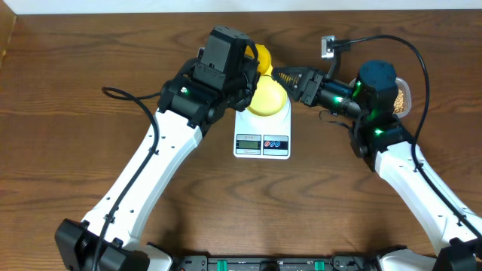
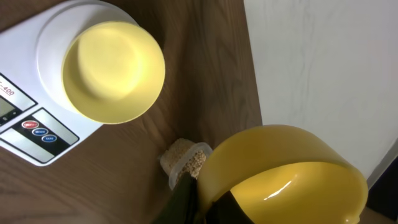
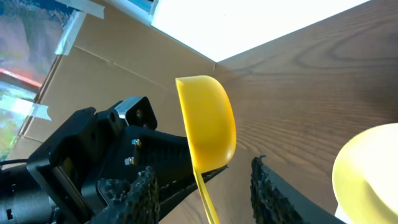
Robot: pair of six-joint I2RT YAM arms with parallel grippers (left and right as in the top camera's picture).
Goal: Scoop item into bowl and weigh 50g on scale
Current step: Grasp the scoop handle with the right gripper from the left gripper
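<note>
Small round pale-yellow bowl [image 1: 267,98] sits empty on the flat white scale [image 1: 262,143]; tan beans [image 1: 404,95] lie at three o'clock. Left hand [image 1: 251,74] clenches the yellow plastic scoop [image 1: 263,56] (right hand [image 1: 280,76] released); scooping remains.

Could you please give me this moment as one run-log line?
left tool: shut on scoop | right tool: open, by scoop handle | bowl: empty, on scale

Overhead camera: high, looking straight down on the brown wooden surface [image 1: 75,150]. Left wrist camera: close, angled down on the pale-yellow round bowl [image 2: 113,71] atop the white flat scale [image 2: 25,118]. Right wrist camera: low, near-level across the surface; both wrist views share the bowl and the yellow plastic scoop [image 3: 208,121].
</note>
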